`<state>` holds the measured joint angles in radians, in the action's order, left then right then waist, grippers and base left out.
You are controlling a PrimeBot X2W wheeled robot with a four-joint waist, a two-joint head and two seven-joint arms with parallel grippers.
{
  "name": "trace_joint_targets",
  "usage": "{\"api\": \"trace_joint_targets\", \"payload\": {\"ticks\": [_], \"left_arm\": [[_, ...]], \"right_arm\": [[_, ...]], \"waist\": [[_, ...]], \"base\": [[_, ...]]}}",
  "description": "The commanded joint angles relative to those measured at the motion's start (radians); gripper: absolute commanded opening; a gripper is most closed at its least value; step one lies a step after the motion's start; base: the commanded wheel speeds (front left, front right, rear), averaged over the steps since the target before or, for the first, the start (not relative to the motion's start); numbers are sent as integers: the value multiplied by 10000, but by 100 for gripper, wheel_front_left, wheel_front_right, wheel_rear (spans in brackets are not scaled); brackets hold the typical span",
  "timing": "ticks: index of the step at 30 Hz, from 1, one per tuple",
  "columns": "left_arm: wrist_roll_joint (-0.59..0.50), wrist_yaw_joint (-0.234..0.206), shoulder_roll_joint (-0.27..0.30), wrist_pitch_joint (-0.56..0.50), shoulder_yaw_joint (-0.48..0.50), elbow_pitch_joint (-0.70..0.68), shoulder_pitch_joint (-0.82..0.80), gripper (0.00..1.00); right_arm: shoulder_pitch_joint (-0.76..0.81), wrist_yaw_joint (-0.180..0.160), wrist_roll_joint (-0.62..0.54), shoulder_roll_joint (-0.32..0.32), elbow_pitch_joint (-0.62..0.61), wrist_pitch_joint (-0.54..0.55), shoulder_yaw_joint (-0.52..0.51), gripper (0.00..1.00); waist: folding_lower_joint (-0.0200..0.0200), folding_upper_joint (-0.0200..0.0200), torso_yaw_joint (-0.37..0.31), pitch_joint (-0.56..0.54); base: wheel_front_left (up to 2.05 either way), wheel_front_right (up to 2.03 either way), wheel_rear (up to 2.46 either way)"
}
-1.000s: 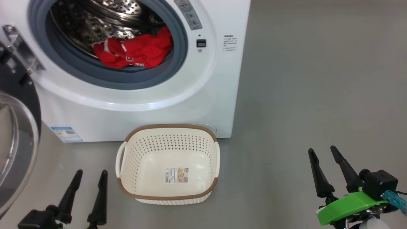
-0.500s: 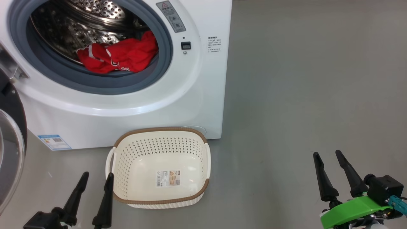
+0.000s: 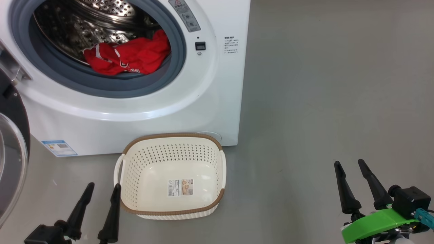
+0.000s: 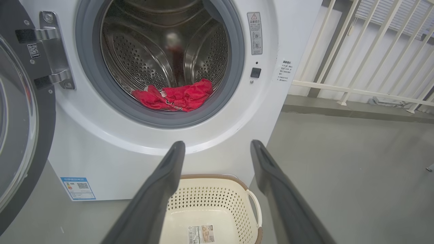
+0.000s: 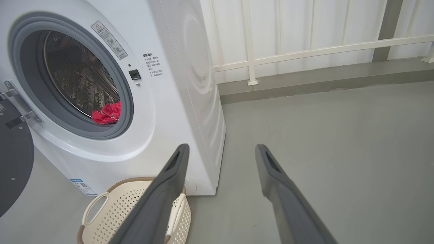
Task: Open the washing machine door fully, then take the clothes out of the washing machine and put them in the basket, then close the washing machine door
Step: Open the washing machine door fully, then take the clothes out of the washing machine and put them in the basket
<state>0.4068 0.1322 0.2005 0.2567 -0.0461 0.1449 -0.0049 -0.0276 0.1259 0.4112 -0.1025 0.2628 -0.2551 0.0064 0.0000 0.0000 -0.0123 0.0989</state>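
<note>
The washing machine (image 3: 135, 112) stands with its door (image 3: 13, 149) swung wide open at its left side. The clothes (image 3: 132, 56) lie bunched inside the washing machine, low at the front of the drum (image 3: 101, 20), against the grey seal (image 3: 101, 88). The basket (image 3: 171, 136) sits on the floor (image 3: 322, 84) just in front of the washing machine, a sticker (image 3: 181, 187) on its bottom. The left gripper (image 3: 104, 185) hangs in front of the washing machine, fingers spread apart. The right gripper (image 3: 349, 162) hangs off past its right side, fingers likewise apart.
</note>
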Motion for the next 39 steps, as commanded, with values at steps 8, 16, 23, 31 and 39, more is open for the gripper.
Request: {"api": "trace_joint_targets", "payload": {"ticks": [8, 16, 23, 31, 39], "left_arm": [[145, -15, 264, 51, 373, -268, -380, 100], [429, -15, 349, 51, 250, -259, -433, 100], [520, -15, 426, 51, 213, -287, -458, 100], [501, -15, 459, 51, 229, -309, -517, 100], [424, -15, 365, 51, 379, -299, -567, 100]], "right_arm": [[-137, 48, -141, -96, -284, -67, 197, 100], [-167, 48, -154, -94, -270, -67, 242, 100], [-185, 48, -136, -95, -248, -67, 298, 100], [-225, 48, -145, -65, -252, -67, 303, 100], [-264, 48, -143, -40, -226, -67, 346, 100]], "waist": [[0, 0, 53, 98], [0, 0, 61, 105], [0, 0, 59, 105], [0, 0, 55, 180], [0, 0, 45, 234]], "base": [[0, 0, 0], [5, -15, 10], [76, -114, 37], [141, -173, 32], [121, -127, 6]]}}
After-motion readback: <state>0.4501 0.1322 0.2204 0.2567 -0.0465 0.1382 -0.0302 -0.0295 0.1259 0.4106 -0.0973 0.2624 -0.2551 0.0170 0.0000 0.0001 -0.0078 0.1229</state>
